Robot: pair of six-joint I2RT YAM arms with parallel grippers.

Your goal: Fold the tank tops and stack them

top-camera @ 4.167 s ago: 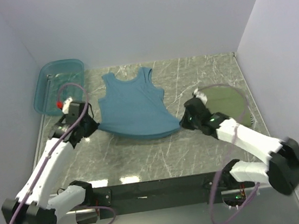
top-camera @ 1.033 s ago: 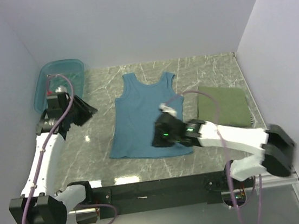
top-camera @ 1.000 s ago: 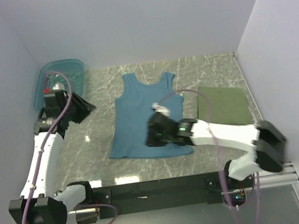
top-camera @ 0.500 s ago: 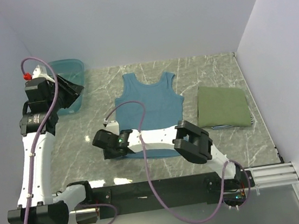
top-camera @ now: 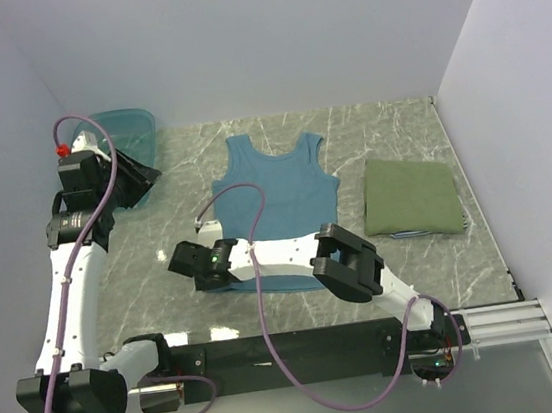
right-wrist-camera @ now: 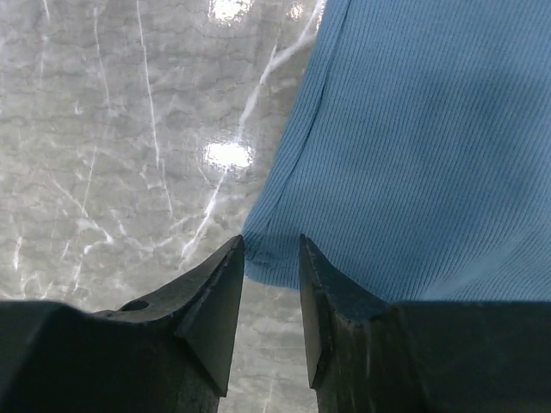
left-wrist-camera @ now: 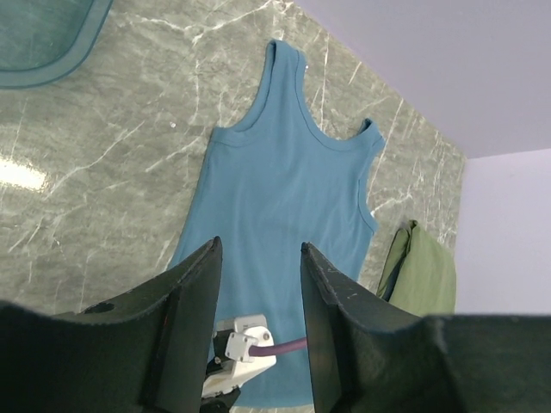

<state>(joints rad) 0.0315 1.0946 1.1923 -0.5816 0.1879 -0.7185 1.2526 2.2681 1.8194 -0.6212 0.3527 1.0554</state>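
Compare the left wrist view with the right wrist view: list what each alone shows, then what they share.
Left wrist only: the neckline and straps of the teal tank top laid flat, the folded olive top to its side, a corner of the basin, and the open left end effector. Right wrist only: the ribbed weave close up, with one hem corner between the fingers of the open right end effector. Both: the teal tank top and the marble table.
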